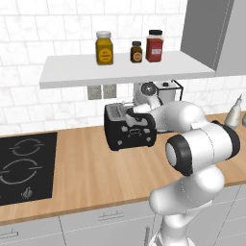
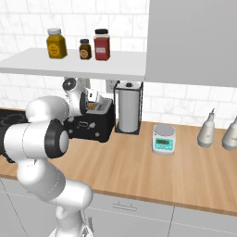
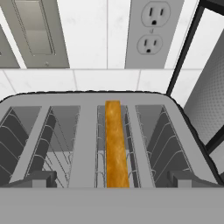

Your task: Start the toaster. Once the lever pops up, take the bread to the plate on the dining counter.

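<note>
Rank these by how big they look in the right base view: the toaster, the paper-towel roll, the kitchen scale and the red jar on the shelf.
1. toaster, though the arm covers part of it
2. paper-towel roll
3. kitchen scale
4. red jar
The scale and jar look close in size, so their order is unsure.

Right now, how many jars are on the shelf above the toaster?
3, in a row: a yellow jar on the left, a small dark jar in the middle, a red jar on the right.
</note>
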Controlling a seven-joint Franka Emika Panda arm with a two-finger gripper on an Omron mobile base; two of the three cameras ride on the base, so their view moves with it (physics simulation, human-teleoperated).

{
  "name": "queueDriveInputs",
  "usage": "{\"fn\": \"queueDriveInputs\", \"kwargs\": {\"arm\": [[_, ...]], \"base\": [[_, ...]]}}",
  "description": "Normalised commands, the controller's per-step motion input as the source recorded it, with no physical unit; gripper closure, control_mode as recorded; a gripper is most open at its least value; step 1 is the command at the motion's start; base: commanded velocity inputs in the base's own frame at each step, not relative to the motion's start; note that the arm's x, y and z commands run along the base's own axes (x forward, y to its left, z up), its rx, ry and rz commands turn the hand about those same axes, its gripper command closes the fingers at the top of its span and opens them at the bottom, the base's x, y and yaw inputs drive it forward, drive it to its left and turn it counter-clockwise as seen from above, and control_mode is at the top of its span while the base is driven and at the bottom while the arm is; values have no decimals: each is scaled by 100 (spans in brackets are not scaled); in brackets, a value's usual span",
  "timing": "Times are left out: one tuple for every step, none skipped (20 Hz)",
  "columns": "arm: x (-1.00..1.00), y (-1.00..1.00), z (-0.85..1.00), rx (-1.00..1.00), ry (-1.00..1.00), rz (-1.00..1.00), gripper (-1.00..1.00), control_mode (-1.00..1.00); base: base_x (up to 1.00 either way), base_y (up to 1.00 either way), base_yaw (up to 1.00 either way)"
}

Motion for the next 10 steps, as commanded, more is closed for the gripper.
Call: {"fn": "queueDriveInputs", "kwargs": {"arm": [[0, 0, 0, 0, 0, 0, -100, -100], [0, 0, 0, 0, 0, 0, -100, -100], [0, 0, 0, 0, 0, 0, -100, -100], [0, 0, 0, 0, 0, 0, -100, -100], [0, 0, 0, 0, 0, 0, -100, -100], [0, 0, 0, 0, 0, 0, -100, -100], [0, 0, 0, 0, 0, 0, -100, -100], [0, 0, 0, 0, 0, 0, -100, -100], [0, 0, 0, 0, 0, 0, -100, -100], [0, 0, 0, 0, 0, 0, -100, -100]], "base": [[0, 0, 0], [0, 0, 0], [0, 0, 0], [0, 0, 0], [0, 0, 0], [0, 0, 0], [0, 0, 0], [0, 0, 0], [0, 0, 0], [0, 0, 0]]}}
